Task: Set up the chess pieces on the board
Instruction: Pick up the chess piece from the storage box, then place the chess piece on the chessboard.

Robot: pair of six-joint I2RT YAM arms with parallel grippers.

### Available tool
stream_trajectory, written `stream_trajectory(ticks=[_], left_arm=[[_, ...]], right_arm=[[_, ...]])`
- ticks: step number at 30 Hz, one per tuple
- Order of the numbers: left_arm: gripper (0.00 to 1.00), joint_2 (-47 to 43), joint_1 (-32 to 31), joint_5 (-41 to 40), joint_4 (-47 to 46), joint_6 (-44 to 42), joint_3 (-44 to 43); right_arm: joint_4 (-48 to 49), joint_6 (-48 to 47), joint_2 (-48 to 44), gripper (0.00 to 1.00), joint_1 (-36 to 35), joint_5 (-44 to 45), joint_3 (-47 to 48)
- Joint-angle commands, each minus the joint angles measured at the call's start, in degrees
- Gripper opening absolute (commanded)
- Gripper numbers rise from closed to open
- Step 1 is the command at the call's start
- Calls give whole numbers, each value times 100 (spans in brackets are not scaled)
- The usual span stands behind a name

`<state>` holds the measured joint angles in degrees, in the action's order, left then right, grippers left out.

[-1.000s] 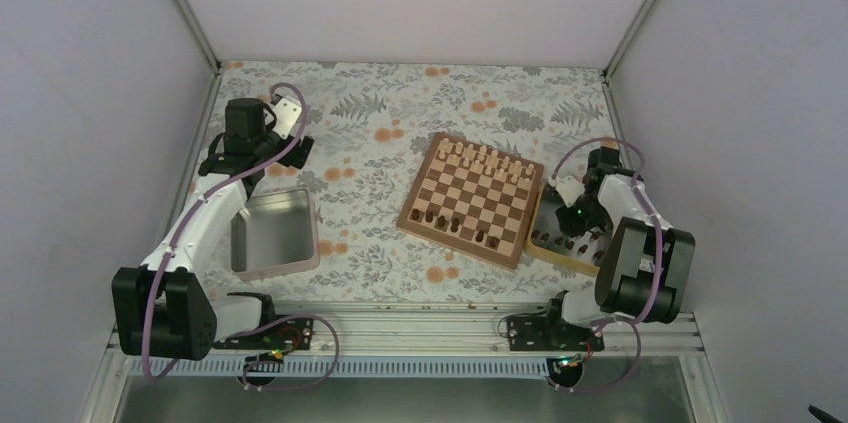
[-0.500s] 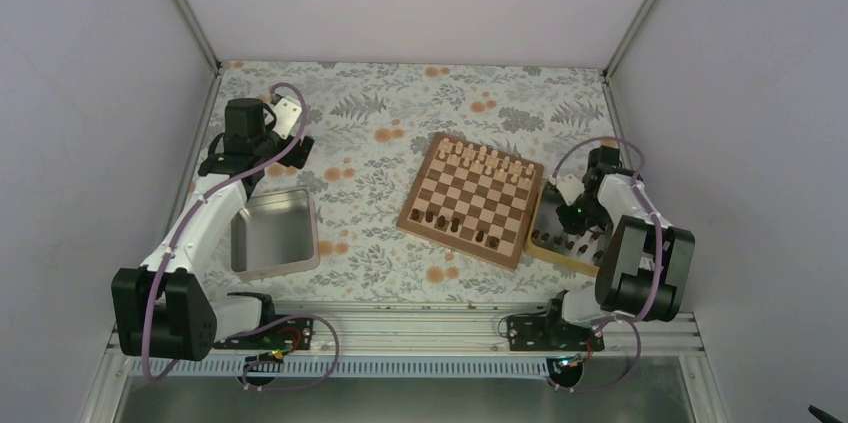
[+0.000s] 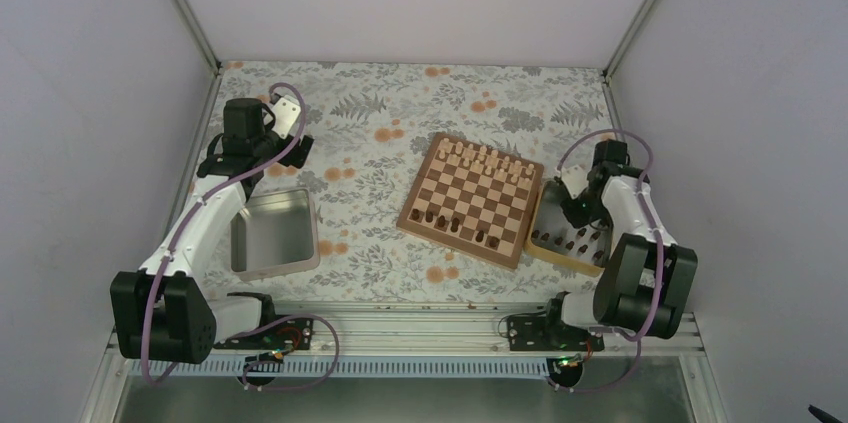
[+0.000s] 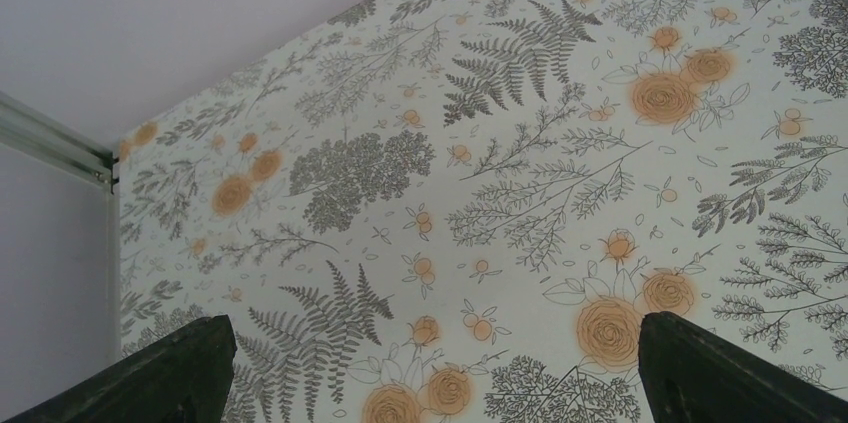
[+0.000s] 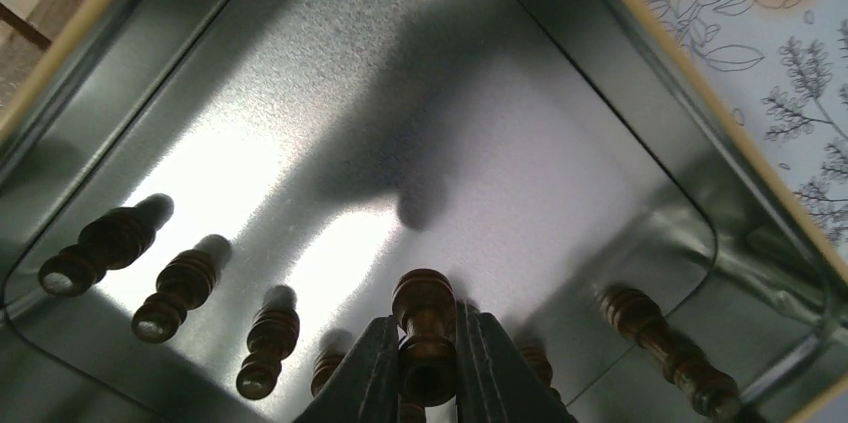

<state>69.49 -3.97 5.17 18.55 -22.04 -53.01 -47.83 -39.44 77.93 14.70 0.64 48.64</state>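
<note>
Grey tin (image 3: 272,235) on floral cloth (image 3: 370,133), L.

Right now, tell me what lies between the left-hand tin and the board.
Nothing but flowered tablecloth between tin and board; the top view shows it.

Chess pieces (image 5: 180,288) crowd the jaws; tray (image 5: 520,103) floor beyond is free.

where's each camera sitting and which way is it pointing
top external: above and behind the arms, looking down on the table and board; left arm and right arm show, bases at the bottom.
left wrist: on the left arm, facing the table; left gripper fingers spread at the bottom corners.
right wrist: looking down into the tray; right gripper clamps a dark chess piece.
shared: top external and right wrist both show the tray.
</note>
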Motion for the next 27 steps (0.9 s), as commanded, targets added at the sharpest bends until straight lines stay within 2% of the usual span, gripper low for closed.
stream_trajectory(ticks=[1,5,9,16,21,27], left_arm=[[100,-108,-6,49,-70,-11,19],[100,-63,-9,55,-98,-4,28],[100,-42,-8,63,-106,7,21],[100,-64,-7,-15,-151,16,36],[100,-121,-3,-66,-191,15,74],[100,-147,0,-108,-260,11,117]], right_arm=[[-294,3,-182,9,-65,-242,473],[-787,192,-329,9,-503,-459,998],[-1256,536,-402,10,-1380,-578,1463],[-1409,1004,-184,10,-2741,-704,1895],[-1331,961,-88,10,-3038,-801,1796],[-1230,912,-170,11,-3189,-772,1257]])
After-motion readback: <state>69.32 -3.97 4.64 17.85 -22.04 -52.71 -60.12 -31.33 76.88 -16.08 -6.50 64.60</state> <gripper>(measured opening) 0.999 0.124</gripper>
